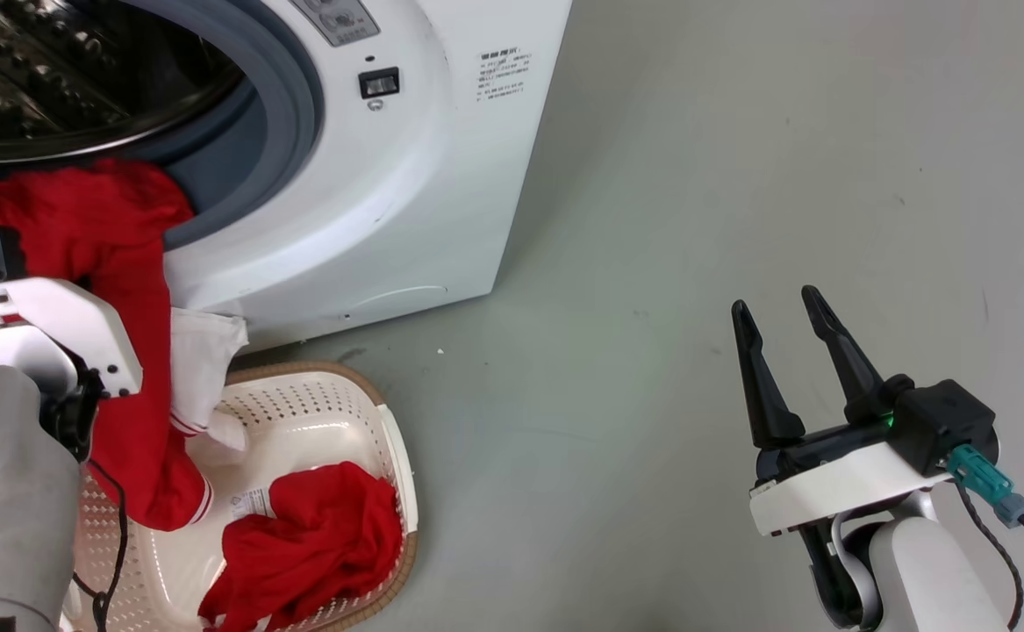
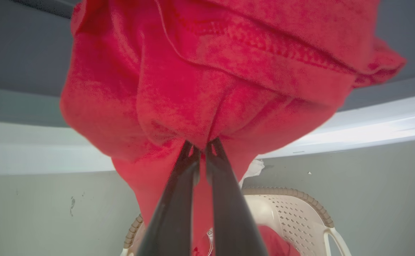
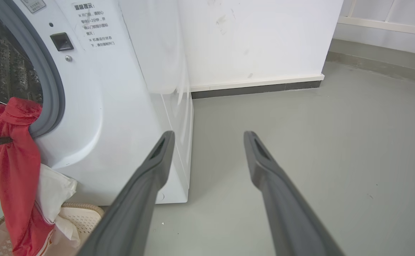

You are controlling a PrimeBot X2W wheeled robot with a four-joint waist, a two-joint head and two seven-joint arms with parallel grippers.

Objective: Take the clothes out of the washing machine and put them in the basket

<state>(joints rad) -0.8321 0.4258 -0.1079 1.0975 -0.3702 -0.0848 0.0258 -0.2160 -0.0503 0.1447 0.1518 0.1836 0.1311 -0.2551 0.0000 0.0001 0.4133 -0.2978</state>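
Clothes (image 1: pixel 117 263) were half moved — one piece lay in the basket (image 1: pixel 393 439), another hung over the washing machine (image 1: pixel 406 202) lip, clamped in the left gripper (image 2: pixel 202 151) jaws, right gripper (image 1: pixel 776 303) jaws spread — likely needing lifting over the basket next.

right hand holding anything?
No, in the right wrist view the right hand is open, its fingers spread apart with bare grey floor between them.

Laundry corner, white washing machine (image 1: pixel 406 202), grey floor (image 1: pixel 740 175), plain white wall (image 3: pixel 257 35)
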